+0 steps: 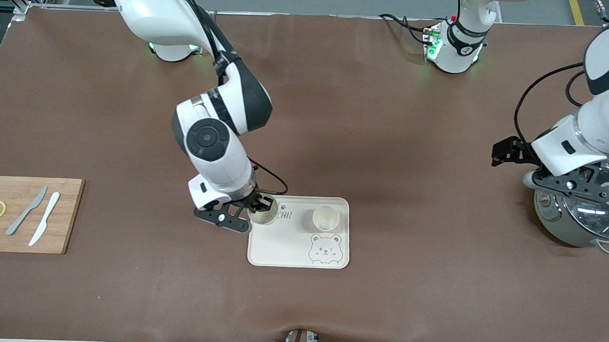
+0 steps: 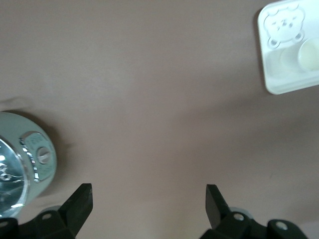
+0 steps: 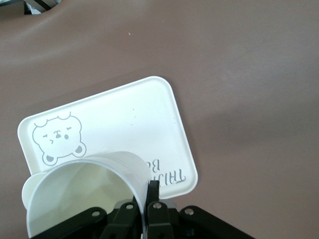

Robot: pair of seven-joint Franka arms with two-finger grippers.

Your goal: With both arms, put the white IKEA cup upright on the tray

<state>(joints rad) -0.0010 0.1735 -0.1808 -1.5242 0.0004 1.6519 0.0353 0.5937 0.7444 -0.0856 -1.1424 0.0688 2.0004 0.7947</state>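
Note:
The cream tray with a grey bear face lies in the middle of the table, nearer to the front camera. My right gripper is shut on the rim of a white cup, with one finger inside and one outside. It holds the cup mouth up over the tray's end toward the right arm. In the right wrist view the held cup fills the space beside the gripper, above the tray. A second white cup stands upright on the tray. My left gripper is open and empty beside the pot; this arm is moving.
A pale green electric pot with a glass lid stands at the left arm's end; it also shows in the left wrist view. A wooden cutting board with two lemon slices and two knives lies at the right arm's end.

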